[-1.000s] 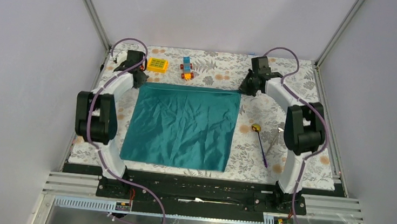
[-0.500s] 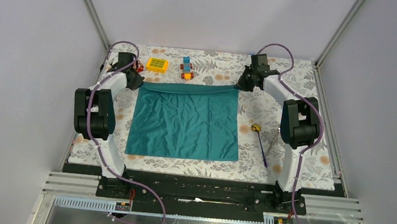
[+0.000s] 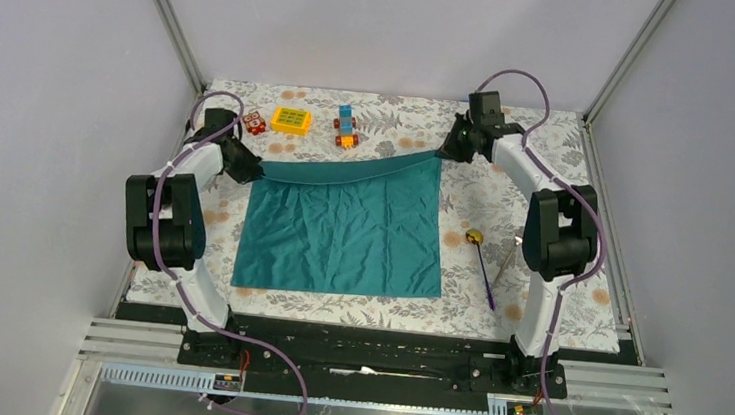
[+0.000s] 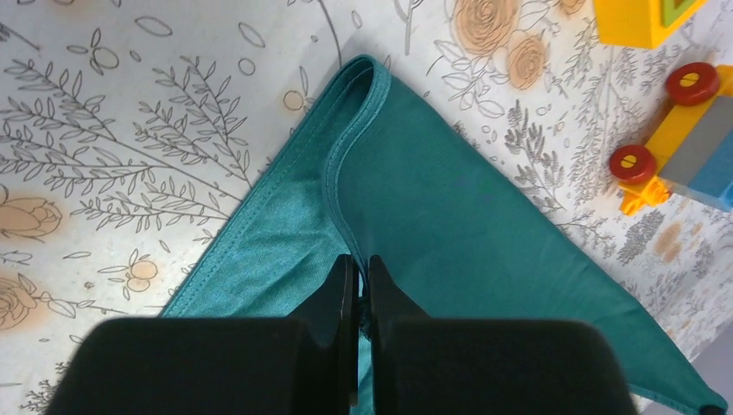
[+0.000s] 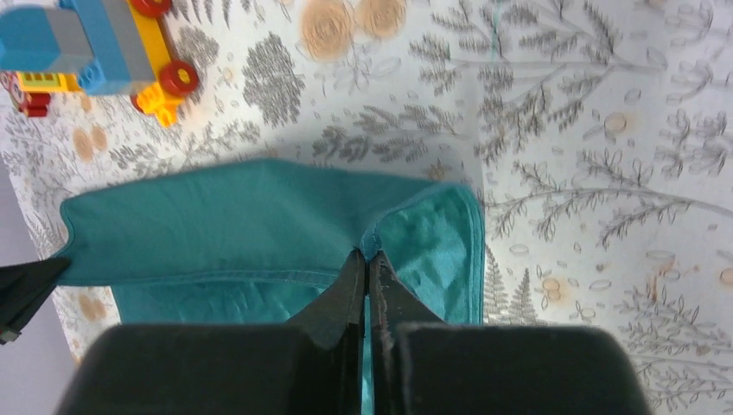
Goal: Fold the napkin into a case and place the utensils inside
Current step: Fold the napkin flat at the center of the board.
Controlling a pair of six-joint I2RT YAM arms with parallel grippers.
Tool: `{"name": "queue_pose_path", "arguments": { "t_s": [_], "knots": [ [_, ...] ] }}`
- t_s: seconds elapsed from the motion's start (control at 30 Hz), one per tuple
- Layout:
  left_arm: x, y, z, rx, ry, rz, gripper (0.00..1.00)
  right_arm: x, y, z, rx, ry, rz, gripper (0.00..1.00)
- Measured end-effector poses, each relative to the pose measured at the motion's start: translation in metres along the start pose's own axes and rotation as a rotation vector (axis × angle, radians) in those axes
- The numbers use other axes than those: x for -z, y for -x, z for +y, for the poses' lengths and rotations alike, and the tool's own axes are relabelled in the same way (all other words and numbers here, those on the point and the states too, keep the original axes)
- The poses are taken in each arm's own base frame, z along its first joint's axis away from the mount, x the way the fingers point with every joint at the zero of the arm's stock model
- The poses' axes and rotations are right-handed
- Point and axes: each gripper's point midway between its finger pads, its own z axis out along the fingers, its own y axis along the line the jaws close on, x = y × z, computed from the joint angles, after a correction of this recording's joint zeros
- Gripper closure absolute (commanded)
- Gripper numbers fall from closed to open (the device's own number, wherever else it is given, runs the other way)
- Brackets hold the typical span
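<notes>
The dark teal napkin (image 3: 346,231) lies spread on the floral table, its far edge lifted and hanging in a sagging line between both arms. My left gripper (image 3: 249,170) is shut on the napkin's far left corner (image 4: 363,173); its fingers (image 4: 346,285) pinch a fold of cloth. My right gripper (image 3: 441,155) is shut on the far right corner (image 5: 415,233), higher above the table. The utensils lie right of the napkin: a purple-handled spoon with a golden head (image 3: 483,263) and a slim silvery piece (image 3: 506,262).
Toy blocks stand along the far edge: a yellow block (image 3: 292,121), a small red-wheeled piece (image 3: 253,124) and a blue-and-yellow wheeled toy (image 3: 346,126), also seen as the wheeled toy (image 5: 95,47). Frame posts rise at the far corners.
Both grippers have lifted the napkin's far edge off the table; the right has moved higher. The cloth's near edge slid away from the arms' bases and straightened.
</notes>
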Motion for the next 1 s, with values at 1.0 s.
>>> {"name": "queue_pose_path", "arguments": {
  "t_s": [1.0],
  "knots": [
    [-0.005,0.056,-0.030,-0.038,-0.017,0.022,1.00,-0.047,0.052,0.006,0.085,-0.057,-0.029,1.00]
  ]
}}
